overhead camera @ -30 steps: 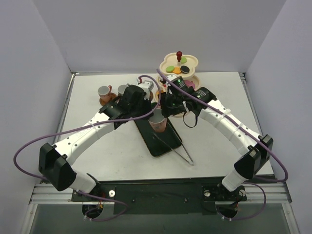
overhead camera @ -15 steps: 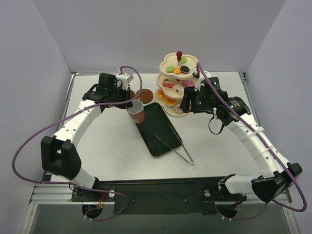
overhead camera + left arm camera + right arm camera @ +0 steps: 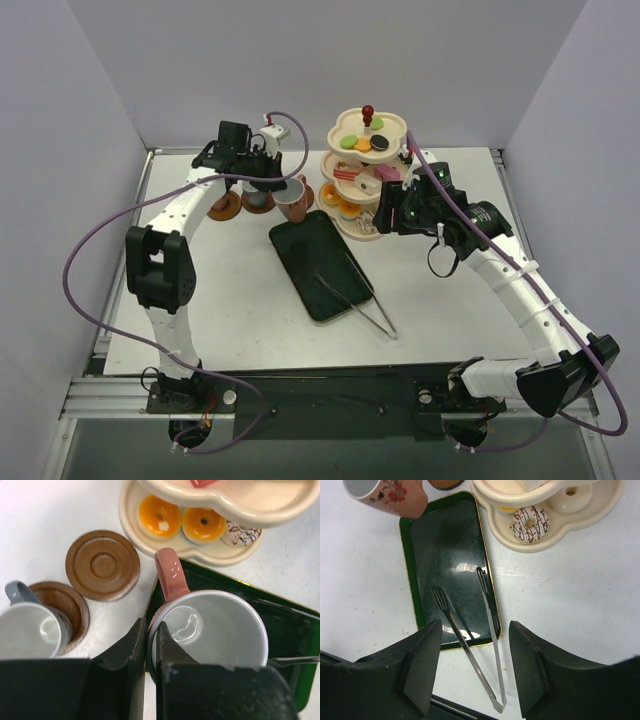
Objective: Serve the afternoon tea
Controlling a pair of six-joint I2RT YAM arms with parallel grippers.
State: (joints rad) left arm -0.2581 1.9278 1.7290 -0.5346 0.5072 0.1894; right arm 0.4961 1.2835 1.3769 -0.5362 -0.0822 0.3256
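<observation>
Afternoon tea is half laid out: nearest us, the metal tongs (image 3: 365,300) are lying with their tips on the dark green tray (image 3: 300,245). Our right gripper (image 3: 475,667) is hovering above them, jaws spread wide and empty. Further back, our left gripper (image 3: 150,645) is pinching the pink cup (image 3: 210,630) by its rim at the tray's far corner, beside an empty brown saucer (image 3: 102,565) and a grey cup (image 3: 27,635) sitting on another saucer. Behind, the three-tier stand (image 3: 126,510) is carrying orange donuts (image 3: 159,516).

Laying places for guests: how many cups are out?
2: a pink cup in the left claw, a grey-handled cup on a saucer beside it. The arm may hide another.
</observation>
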